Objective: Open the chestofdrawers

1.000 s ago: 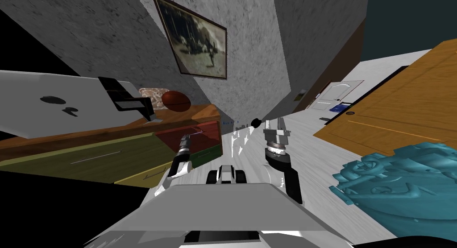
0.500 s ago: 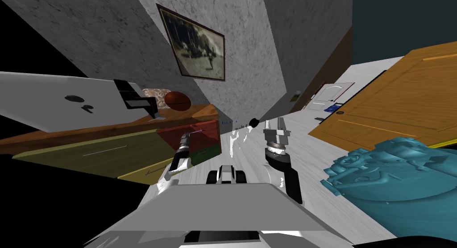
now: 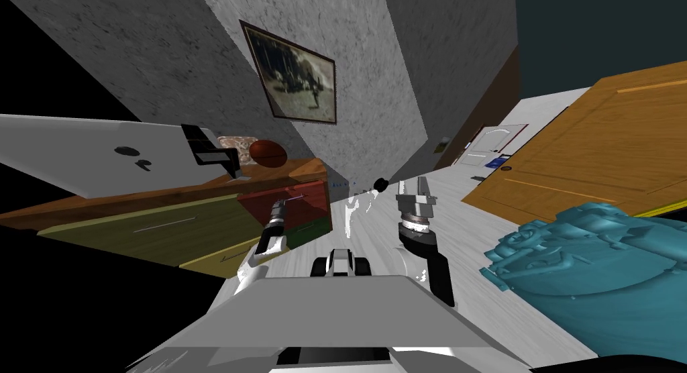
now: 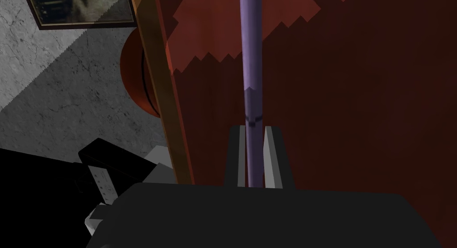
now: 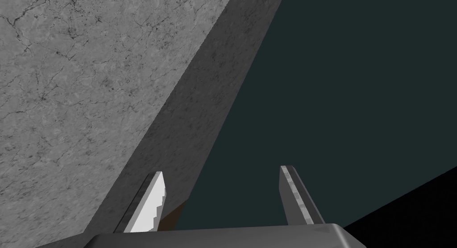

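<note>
Snugly, left end effector [image 4: 254,130] clamps the purple handle [image 4: 251,58] (red drawer front [image 4: 357,102]).

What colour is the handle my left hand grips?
Purple, a thin round bar handle against the dark red drawer front; the left wrist view shows it best.

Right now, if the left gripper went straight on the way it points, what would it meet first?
The left gripper is shut on the purple handle; straight on, it would likely meet the dark red drawer front behind.
</note>
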Controlling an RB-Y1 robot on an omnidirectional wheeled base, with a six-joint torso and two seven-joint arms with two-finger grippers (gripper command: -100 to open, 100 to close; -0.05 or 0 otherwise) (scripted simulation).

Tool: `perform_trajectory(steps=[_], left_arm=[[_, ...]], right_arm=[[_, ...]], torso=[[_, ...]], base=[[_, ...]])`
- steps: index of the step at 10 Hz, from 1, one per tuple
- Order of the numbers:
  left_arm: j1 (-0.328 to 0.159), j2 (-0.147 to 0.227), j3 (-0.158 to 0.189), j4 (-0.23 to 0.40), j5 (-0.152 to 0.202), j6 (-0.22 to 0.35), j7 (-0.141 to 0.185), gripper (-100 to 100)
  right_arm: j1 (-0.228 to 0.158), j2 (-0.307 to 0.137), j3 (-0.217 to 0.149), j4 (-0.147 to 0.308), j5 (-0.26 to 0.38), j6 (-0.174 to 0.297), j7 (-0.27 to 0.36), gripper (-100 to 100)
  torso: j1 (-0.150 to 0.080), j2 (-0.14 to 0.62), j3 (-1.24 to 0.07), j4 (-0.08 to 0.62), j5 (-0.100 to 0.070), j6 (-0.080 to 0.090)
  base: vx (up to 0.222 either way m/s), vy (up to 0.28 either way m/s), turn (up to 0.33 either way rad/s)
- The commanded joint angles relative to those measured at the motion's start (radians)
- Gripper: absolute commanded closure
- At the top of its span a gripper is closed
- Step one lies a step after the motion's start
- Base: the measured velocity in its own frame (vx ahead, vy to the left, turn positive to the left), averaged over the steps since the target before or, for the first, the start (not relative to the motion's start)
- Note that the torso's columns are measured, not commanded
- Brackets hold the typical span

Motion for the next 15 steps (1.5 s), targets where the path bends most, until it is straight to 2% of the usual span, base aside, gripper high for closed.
perform_trajectory(steps=[1, 3, 4, 5, 8, 9, 10, 11, 14, 15], left_arm=[[-0.055, 0.032, -0.005, 0.068, 0.006, -0.015, 0.009, 100], [-0.055, 0.032, -0.005, 0.132, 0.006, -0.015, 0.009, 100], [-0.11, 0.086, 0.008, 0.158, 0.022, -0.052, 0.027, 100], [-0.132, 0.096, 0.008, 0.203, 0.022, -0.052, 0.027, 100], [-0.132, 0.096, 0.008, 0.27, 0.022, -0.052, 0.027, 100], [-0.187, 0.155, 0.021, 0.295, 0.038, -0.09, 0.044, 100], [-0.209, 0.161, 0.021, 0.316, 0.038, -0.09, 0.044, 100], [-0.209, 0.161, 0.021, 0.345, 0.038, -0.09, 0.044, 100], [-0.209, 0.161, 0.021, 0.406, 0.038, -0.09, 0.044, 100], [-0.265, 0.22, 0.033, 0.437, 0.054, -0.127, 0.062, 100]], right_arm=[[0.0, 0.0, 0.0, 0.0, 0.0, 0.0, 0.0, 0], [0.0, 0.0, 0.0, 0.0, 0.0, 0.0, 0.0, 0], [0.0, 0.0, 0.0, 0.0, 0.0, 0.0, 0.0, 0], [0.0, 0.0, 0.0, 0.0, 0.0, 0.0, 0.0, 0], [0.0, 0.0, 0.0, 0.0, 0.0, 0.0, 0.0, 0], [0.0, 0.0, 0.0, 0.0, 0.0, 0.0, 0.0, 0], [0.0, 0.0, 0.0, 0.0, 0.0, 0.0, 0.0, 0], [0.0, 0.0, 0.0, 0.0, 0.0, 0.0, 0.0, 0], [0.0, 0.0, 0.0, 0.0, 0.0, 0.0, 0.0, 0], [0.0, 0.0, 0.0, 0.0, 0.0, 0.0, 0.0, 0]], torso=[[-0.003, 0.004, 0.003, 0.004, -0.003, 0.001], [0.0, -0.004, -0.001, 0.0, -0.001, 0.001], [0.003, -0.008, -0.004, -0.005, 0.003, 0.001], [0.001, -0.004, -0.003, -0.002, 0.001, 0.002], [0.003, -0.009, -0.004, -0.005, 0.003, 0.002], [0.006, -0.012, -0.007, -0.007, 0.006, 0.002], [0.0, -0.006, -0.004, -0.002, 0.001, 0.004], [-0.004, 0.0, 0.001, 0.002, -0.002, 0.004], [0.004, -0.009, -0.005, -0.005, 0.004, 0.002], [0.007, -0.011, -0.006, -0.007, 0.006, 0.002]], base=[[-0.067, -0.029, -0.026], [0.002, 0.0, -0.005], [-0.091, -0.059, -0.115], [-0.137, -0.082, -0.049], [-0.023, -0.025, -0.001], [-0.091, -0.085, -0.116], [-0.13, -0.075, -0.059], [-0.059, -0.025, -0.013], [0.008, 0.003, -0.002], [-0.094, -0.094, -0.111]])
